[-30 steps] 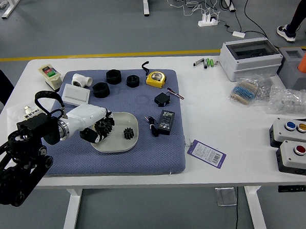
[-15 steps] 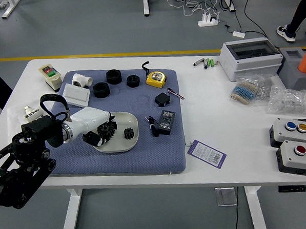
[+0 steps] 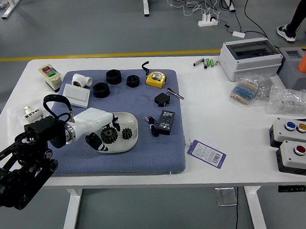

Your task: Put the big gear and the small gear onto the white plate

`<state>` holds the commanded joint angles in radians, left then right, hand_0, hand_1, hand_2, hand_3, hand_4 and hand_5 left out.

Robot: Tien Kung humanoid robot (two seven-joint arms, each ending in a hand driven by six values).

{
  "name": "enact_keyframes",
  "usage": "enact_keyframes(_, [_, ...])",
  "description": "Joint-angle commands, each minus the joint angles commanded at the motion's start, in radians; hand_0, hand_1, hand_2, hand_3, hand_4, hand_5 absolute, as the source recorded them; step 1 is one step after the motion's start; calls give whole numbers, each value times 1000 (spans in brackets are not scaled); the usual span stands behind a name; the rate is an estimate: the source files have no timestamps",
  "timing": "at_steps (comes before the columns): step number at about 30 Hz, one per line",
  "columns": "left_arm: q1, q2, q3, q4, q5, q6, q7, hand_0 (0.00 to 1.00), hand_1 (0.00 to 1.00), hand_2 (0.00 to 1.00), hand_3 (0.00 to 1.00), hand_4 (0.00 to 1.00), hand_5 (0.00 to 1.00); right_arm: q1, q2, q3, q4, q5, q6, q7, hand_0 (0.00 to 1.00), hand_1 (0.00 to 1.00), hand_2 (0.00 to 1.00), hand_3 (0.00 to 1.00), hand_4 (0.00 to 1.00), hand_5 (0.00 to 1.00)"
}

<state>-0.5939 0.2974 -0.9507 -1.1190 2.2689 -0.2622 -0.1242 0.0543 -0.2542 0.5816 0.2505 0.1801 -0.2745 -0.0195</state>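
Observation:
My left hand (image 3: pixel 103 131), white-backed with black fingertips, is over the left part of the white plate (image 3: pixel 128 144). Its fingers are spread around the left side of the big gear (image 3: pixel 109 135), with a gap showing between them and no grasp on it. The big black gear lies on the plate's left half. Just right of it, the small black gear (image 3: pixel 127 133) lies on the same plate, apart from the big one. The hand hides the plate's left edge. My right hand is out of view.
Black rings (image 3: pixel 101 90), a yellow tape measure (image 3: pixel 156 79), a black adapter (image 3: pixel 166 122) and a small black block (image 3: pixel 162 99) lie on the blue mat (image 3: pixel 145 161). Button boxes (image 3: pixel 299 153) stand at the right. A person's legs (image 3: pixel 297 14) show at the top right.
My left hand's fingers have opened from the big gear, which now shows on the plate. The hand has shifted slightly. A person at the far left has gone out of view.

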Motion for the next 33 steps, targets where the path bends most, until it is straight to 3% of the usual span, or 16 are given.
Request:
enact_keyframes(3, [4,0,-25,-20,0,3,1,521,643,733,796,998,176,0,0,-1,0,0,0,0,711,713,749,566,796,654])
enact_keyframes(8, [23,-5,-125,-79,0,16,7,519,643,726,793,998,166,-1,1,-2,0,0,1,0,711,713,749,566,795,655])
enact_keyframes(10, [36,-14,-180,-87,0,34,15,519,643,726,793,998,166,-2,1,-5,0,-1,2,0,711,713,749,566,795,655])
enact_keyframes(13, [68,-34,-274,-77,0,98,15,519,643,726,793,998,166,-3,3,-8,0,0,3,0,711,713,749,566,795,655])
enact_keyframes(14, [83,-42,-311,-71,0,125,15,500,583,622,697,953,172,-4,3,-9,0,1,3,0,711,713,749,566,796,654])
enact_keyframes(16, [110,-59,-374,-57,-17,159,21,500,583,622,697,953,172,-6,5,-11,0,4,3,0,711,713,749,566,796,654])
enact_keyframes(19, [137,-75,-442,-48,-68,170,28,500,583,622,697,953,172,-8,7,-13,0,5,3,0,711,713,749,566,796,654])
enact_keyframes(20, [165,-90,-480,-43,-110,169,32,560,637,684,660,891,238,-9,8,-14,0,4,3,-1,711,713,750,566,795,656])
enact_keyframes(25, [241,-126,-589,-44,-305,156,40,560,637,684,660,891,238,-12,10,-19,-1,2,5,-2,711,713,750,566,795,656])
enact_keyframes(26, [265,-138,-615,-49,-351,151,40,710,742,789,717,895,388,-13,11,-21,-1,2,5,-2,711,713,749,566,795,655])
enact_keyframes(31, [347,-181,-688,-52,-559,82,65,710,742,789,717,895,388,-15,13,-26,-1,3,7,-3,711,713,749,566,795,655])
enact_keyframes(32, [365,-188,-697,-57,-604,70,68,848,862,890,817,983,546,-15,14,-28,-1,2,7,-3,711,714,749,565,795,656])
enact_keyframes(33, [378,-193,-706,-64,-650,60,71,848,862,890,817,983,546,-16,14,-30,-1,1,8,-4,711,714,749,565,795,656])
